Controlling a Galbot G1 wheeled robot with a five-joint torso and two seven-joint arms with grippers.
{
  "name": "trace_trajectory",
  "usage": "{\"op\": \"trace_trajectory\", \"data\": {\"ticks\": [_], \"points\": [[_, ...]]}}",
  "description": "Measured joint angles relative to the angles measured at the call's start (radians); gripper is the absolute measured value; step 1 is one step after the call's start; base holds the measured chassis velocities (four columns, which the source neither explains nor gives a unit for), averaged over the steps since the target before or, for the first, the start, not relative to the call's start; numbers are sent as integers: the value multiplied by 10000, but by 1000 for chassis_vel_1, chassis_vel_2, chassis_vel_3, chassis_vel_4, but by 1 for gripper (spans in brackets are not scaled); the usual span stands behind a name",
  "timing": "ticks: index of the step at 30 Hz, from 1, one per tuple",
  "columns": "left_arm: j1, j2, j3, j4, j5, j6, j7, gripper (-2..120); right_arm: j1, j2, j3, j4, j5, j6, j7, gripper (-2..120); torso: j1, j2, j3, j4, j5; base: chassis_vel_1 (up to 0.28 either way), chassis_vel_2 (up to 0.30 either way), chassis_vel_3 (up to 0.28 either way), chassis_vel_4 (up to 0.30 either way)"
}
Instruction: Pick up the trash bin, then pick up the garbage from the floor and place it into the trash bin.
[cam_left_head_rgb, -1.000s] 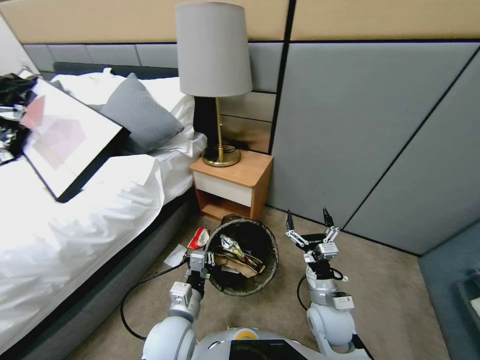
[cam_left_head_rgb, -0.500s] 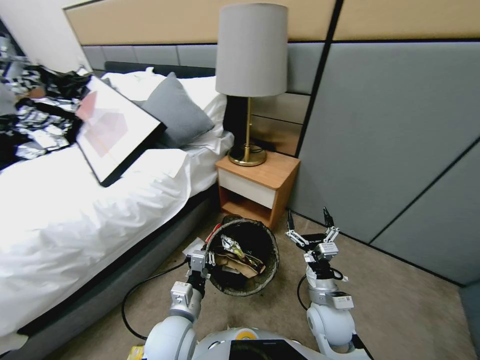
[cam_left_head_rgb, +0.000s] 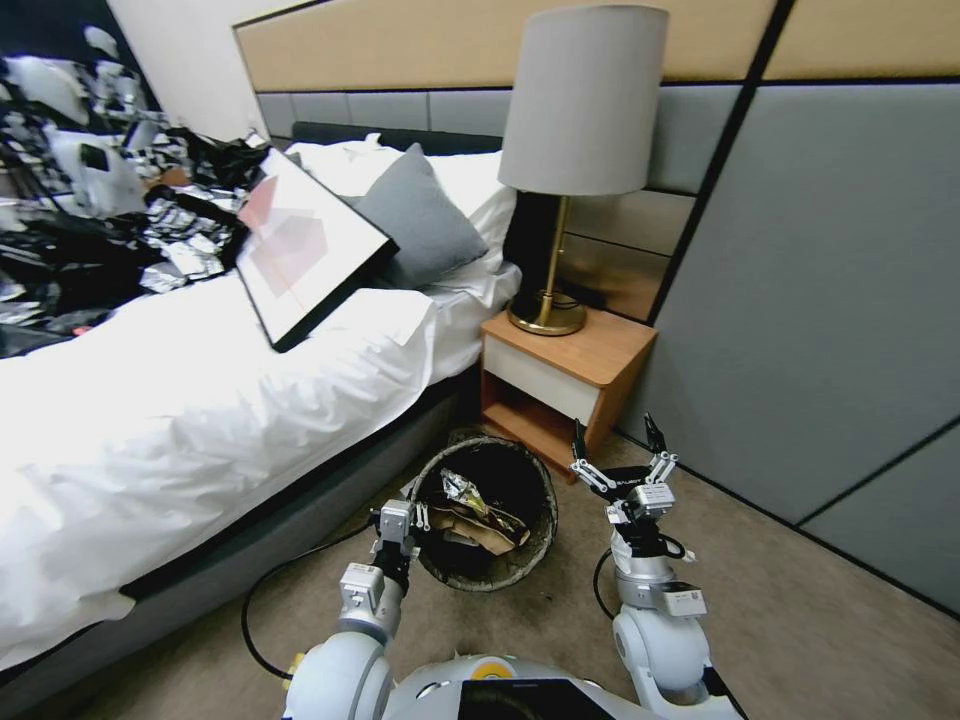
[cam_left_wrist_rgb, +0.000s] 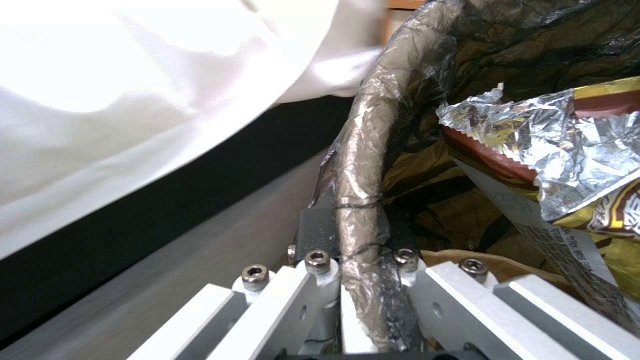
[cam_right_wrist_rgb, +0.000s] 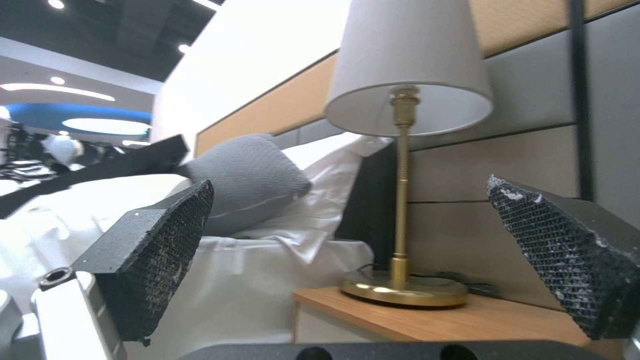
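My left gripper pinches the trash bin rim at nine o'clock — foil snack wrapper inside, print unreadable. My right gripper — marked "GALBOT" — hangs open at three o'clock.

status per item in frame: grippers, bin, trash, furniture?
left gripper: shut on the trash bin's rim
right gripper: open, empty, raised beside the bin
trash bin: upright, bag-lined, partly full
snack wrapper: crumpled, in the bin
tan paper bag: in the bin, under the wrapper
lamp: upright on the nightstand
nightstand: drawer shut
picture frame: tilted on the bed
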Motion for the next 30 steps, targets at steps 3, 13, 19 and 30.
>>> {"op": "trace_trajectory", "data": {"ticks": [3,13,19,30], "points": [[7,0,0,-11,1,0,-2,0,1,5,1,-10,2,18,-7,100,0,0,0,0,0,84,64,63,75],[4,-16,-2,0,6,-12,-10,0,92,17,34,-139,282,212,-101,100,0,1,0,0,0,72,64,75,72],[-12,-25,1,43,6,-24,-11,0,162,52,59,-245,285,234,-106,100,0,1,0,0,0,63,71,69,54],[-6,-41,-20,52,16,-47,-22,0,213,66,112,-328,275,242,-151,100,1,0,0,-1,0,72,72,72,72]]}}
